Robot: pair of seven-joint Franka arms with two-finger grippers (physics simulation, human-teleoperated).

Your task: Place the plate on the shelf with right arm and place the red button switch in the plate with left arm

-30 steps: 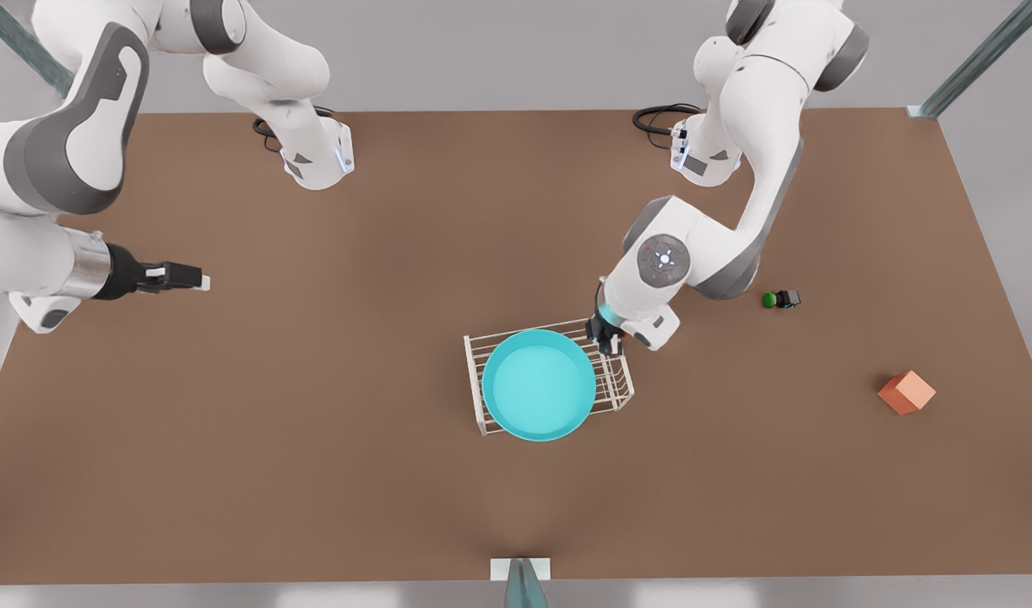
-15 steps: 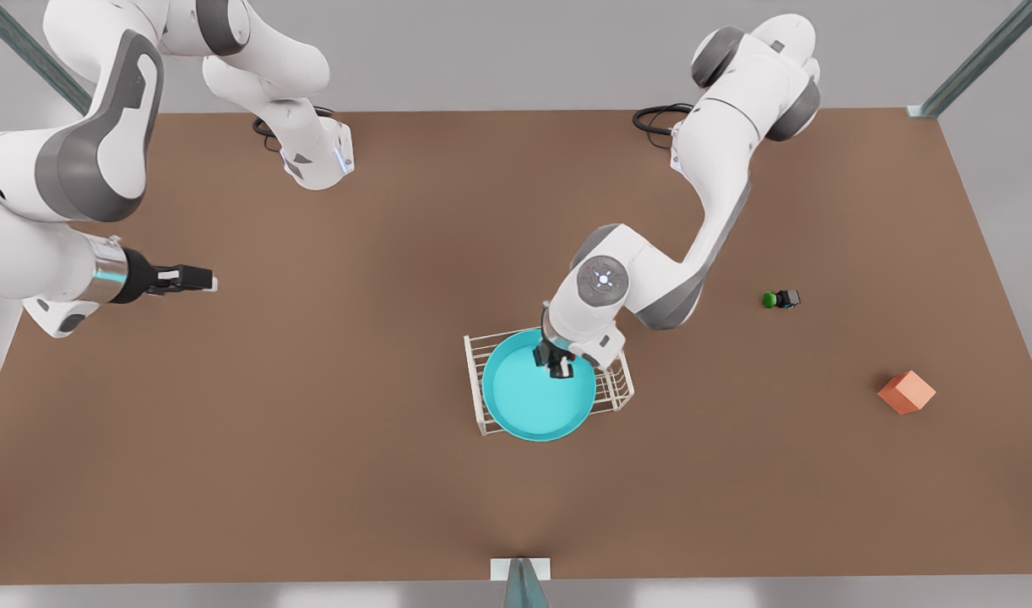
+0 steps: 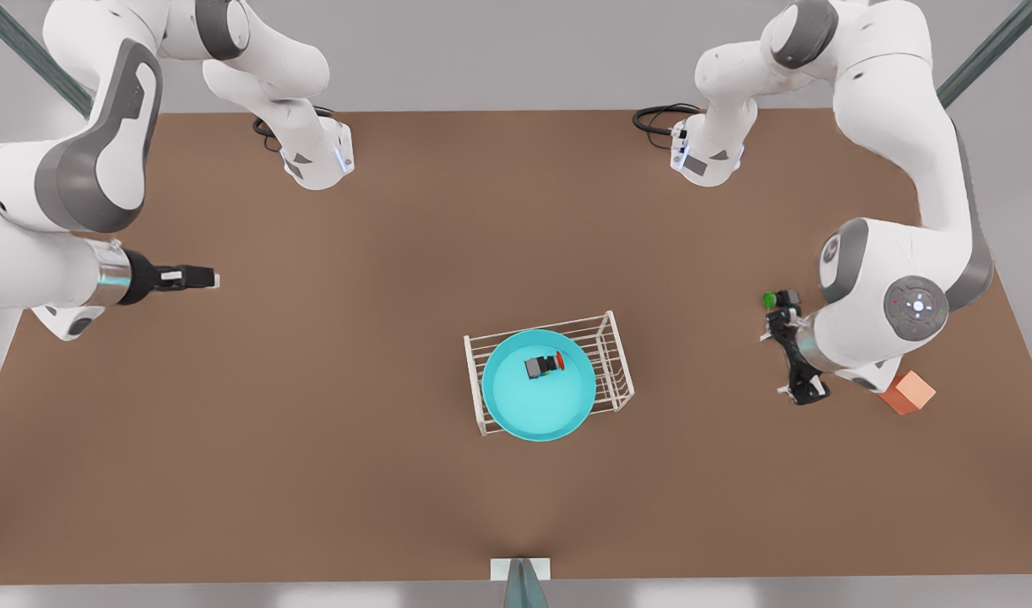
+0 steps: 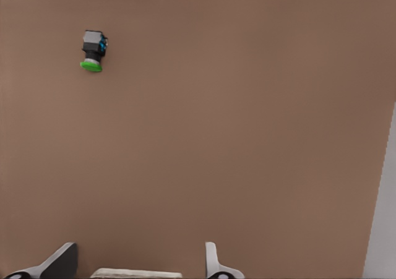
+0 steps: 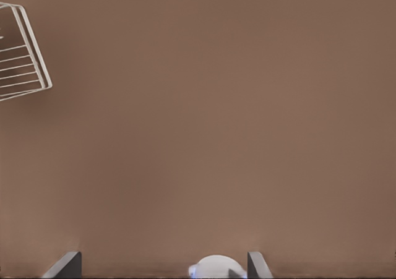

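We look from high up, almost straight down, over the whole brown tabletop (image 3: pixel 313 439). The left wrist camera sits behind the left gripper (image 4: pixel 140 249) and faces the table close by. Ahead of its spread jaws lies a small black switch with a green cap (image 4: pixel 93 51), which the front view also shows. The right wrist camera sits likewise behind the right gripper (image 5: pixel 163 254). Off to one side ahead of its parted jaws is a corner of the white wire-frame rack (image 5: pixel 21 50), which the front view shares.

From this wrist, most of what I see is bare brown surface (image 5: pixel 204 130). One corner of the white wire shelf (image 5: pixel 21 59) pokes into the frame, its thin parallel bars running across it. The right end effector (image 5: pixel 164 263) sits with its two fingertips (image 5: pixel 65 265) spread well apart, nothing between them.
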